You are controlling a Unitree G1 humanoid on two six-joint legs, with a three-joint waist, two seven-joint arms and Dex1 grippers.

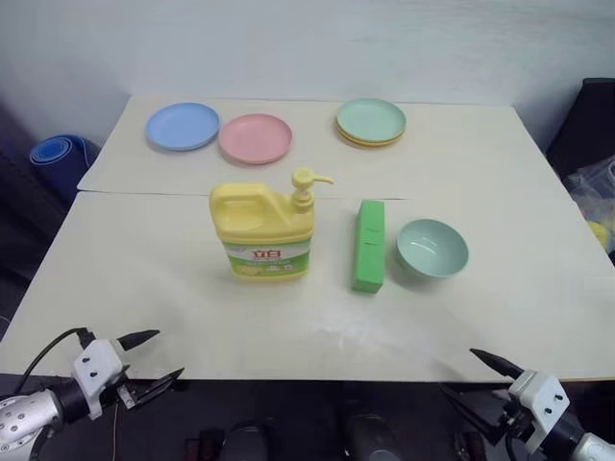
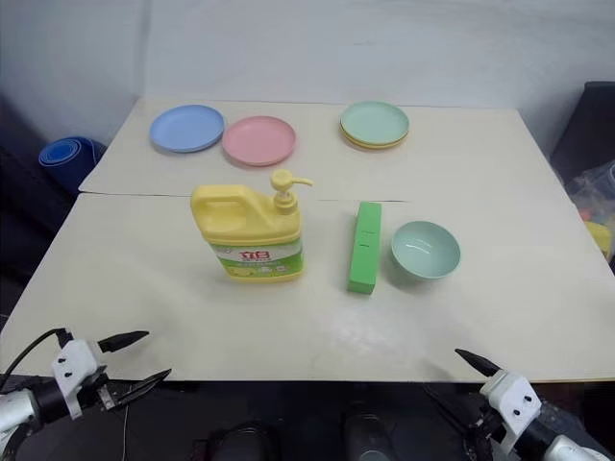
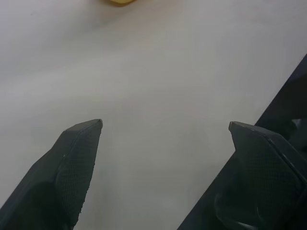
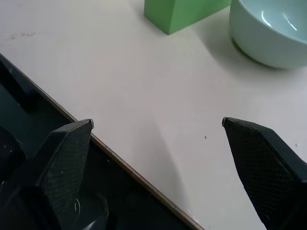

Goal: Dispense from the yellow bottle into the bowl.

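The yellow bottle (image 1: pixel 261 233) stands upright near the middle of the worktop (image 1: pixel 144 288). Its green-and-white label faces the camera and carries red characters that read 立白; the smaller print below them is too fine to make out. The built-in handle sits on the bottle's left shoulder, and the pump (image 1: pixel 306 184) rises on its right, with the nozzle pointing right, toward the bowl's side.

Right of the bottle lies a green block (image 1: pixel 368 244), its long axis running away from the near edge. The bowl (image 1: pixel 431 248), pale mint and mouth up, sits just beyond the block, farther right of the bottle.

Behind the bottle lie a blue plate (image 1: pixel 183 126), a pink plate (image 1: pixel 255 138) and a green plate stack (image 1: pixel 371 121).

Nearer than the bottle, at the worktop's front edge, the left hand (image 1: pixel 153 356) and the right hand (image 4: pixel 157 123) both hang spread wide, holding nothing.
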